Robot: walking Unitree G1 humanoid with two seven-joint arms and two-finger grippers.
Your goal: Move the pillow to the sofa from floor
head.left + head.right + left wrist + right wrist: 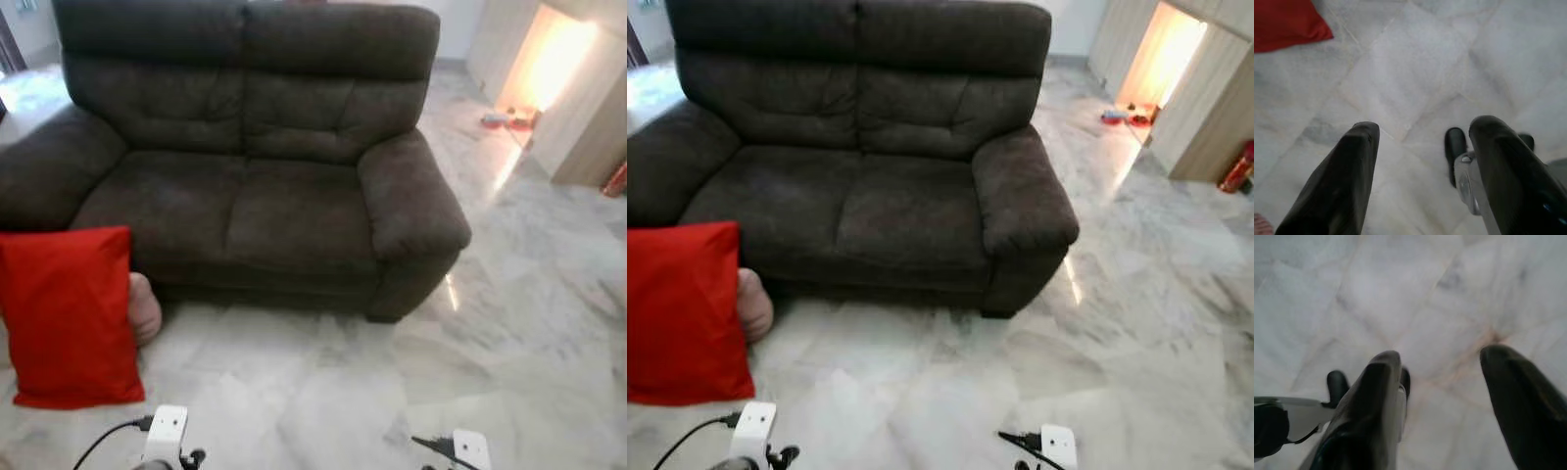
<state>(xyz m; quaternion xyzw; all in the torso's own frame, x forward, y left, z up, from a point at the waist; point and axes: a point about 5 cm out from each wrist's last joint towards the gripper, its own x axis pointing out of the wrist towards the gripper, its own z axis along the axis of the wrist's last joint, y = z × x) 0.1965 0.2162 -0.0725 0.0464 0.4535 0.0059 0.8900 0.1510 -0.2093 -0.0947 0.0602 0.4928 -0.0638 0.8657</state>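
Left eye view: the red pillow (69,313) is propped upright on the floor (323,392) against the sofa (245,166), at its left end. Both tools, left tool (1420,161) and right tool (1442,396), are held spread open, empty, over bare marble, nothing gripped yet.

The right hand (1442,382) hangs over a pale marble floor (1400,293), its two long black fingers (1369,406) spread wide apart with nothing between them. Grey veins and faint tan seams cross the marble beyond the fingertips, and one brownish joint shows just past the tip of one finger. Beside the other finger, lower down near the floor, part of the robot's wheeled base (1283,418) comes into view: a pale plate with a dark rounded piece at its end and two black wheels poking up behind it.
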